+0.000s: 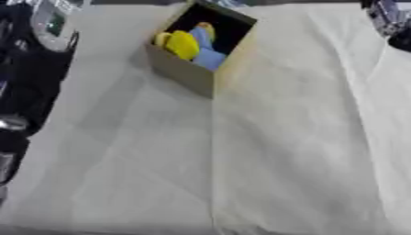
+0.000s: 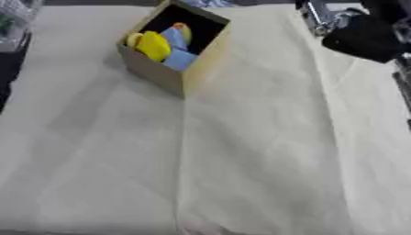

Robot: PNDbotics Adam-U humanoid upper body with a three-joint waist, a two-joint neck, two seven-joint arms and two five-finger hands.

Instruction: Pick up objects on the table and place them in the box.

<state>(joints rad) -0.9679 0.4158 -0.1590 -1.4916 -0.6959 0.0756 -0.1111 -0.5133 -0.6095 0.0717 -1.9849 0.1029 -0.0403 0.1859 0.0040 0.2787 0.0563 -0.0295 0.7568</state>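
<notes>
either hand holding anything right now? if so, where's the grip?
Cannot be told. Only black arm parts show at the left edge and upper right corner; no fingers are visible. The yellow and blue items lie in the box.

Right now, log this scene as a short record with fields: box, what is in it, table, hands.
box: cardboard box, open at the top, standing at the far middle of the table
contents: yellow thing and light blue thing inside the box, lying against each other; shapes unclear
table: covered by a pale cloth; no loose things visible on it
right hand: dark shape at the upper right, off to the side of the box; fingers cannot be made out
left hand: not clearly in view
</notes>
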